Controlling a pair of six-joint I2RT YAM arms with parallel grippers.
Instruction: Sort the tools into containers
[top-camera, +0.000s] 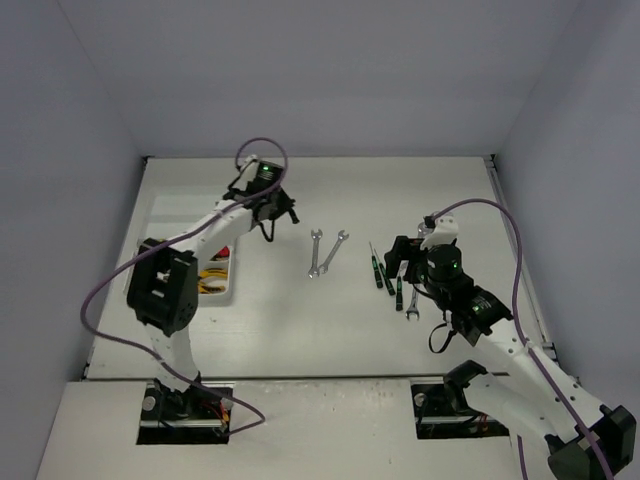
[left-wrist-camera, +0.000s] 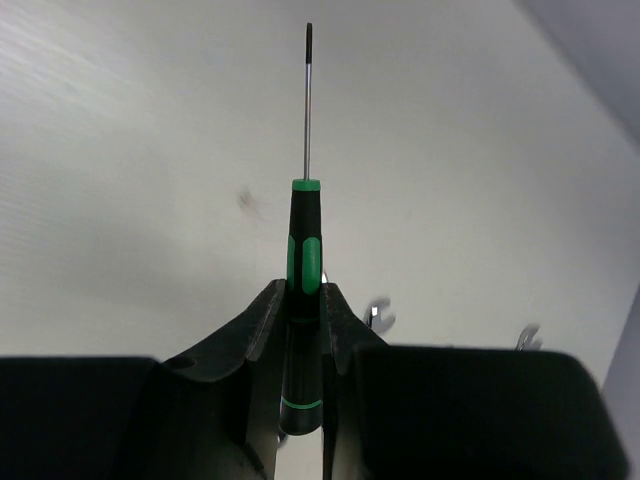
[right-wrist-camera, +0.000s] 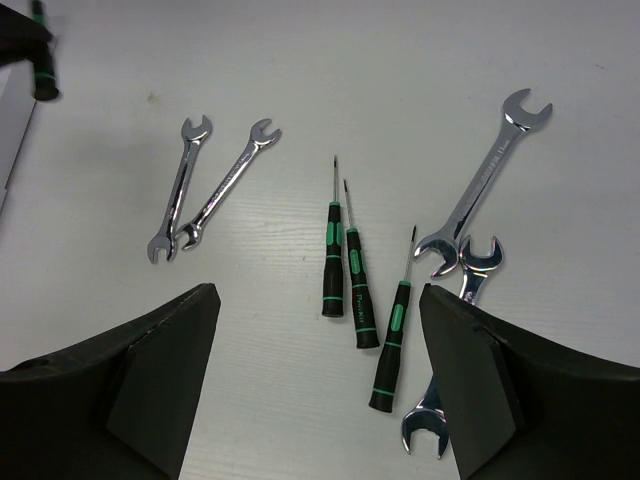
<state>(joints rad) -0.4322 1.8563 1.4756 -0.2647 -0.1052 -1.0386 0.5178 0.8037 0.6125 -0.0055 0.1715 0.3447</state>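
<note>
1. my left claw (left-wrist-camera: 305, 305) is clenched on a screwdriver (left-wrist-camera: 305, 245), gripping its black-green handle with the shaft pointing ahead.
2. the step in hand, i judge, is carrying it to the tray (top-camera: 170, 215) just to my left. the next move calls for swinging over a free slot and letting go.
3. my right claw (right-wrist-camera: 318, 340) hangs released over three more screwdrivers (right-wrist-camera: 333, 262) and several wrenches (right-wrist-camera: 484, 182) on the table (right-wrist-camera: 330, 80).
4. pliers (top-camera: 212, 277) already lie in the tray. nothing seems to block my way.

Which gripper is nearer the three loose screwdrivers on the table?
Right. The right gripper hangs open right by the screwdrivers; the left gripper, gripping a fourth screwdriver, is far off past the wrench pair.
</note>
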